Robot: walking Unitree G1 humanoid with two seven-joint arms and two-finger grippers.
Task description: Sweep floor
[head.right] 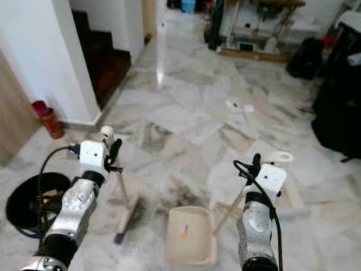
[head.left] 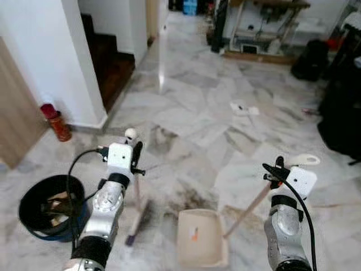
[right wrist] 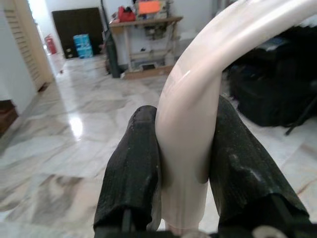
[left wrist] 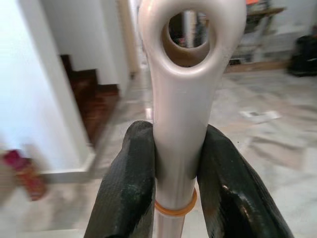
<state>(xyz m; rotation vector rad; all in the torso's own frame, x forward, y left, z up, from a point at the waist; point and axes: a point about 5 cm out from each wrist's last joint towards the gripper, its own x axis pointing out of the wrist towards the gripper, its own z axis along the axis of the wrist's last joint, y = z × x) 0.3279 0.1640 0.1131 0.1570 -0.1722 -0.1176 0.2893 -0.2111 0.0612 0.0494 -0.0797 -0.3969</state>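
One cream-handled broom, its dark bristles resting on the marble floor, is clamped near its looped top by the left gripper. One beige dustpan, set flat on the floor beside a dark dirt patch, is gripped by its long handle in the right gripper. One black bin is seen at the left

The right gripper clamps a pale, curved handle, apparently the dustpan's, over marble floor.
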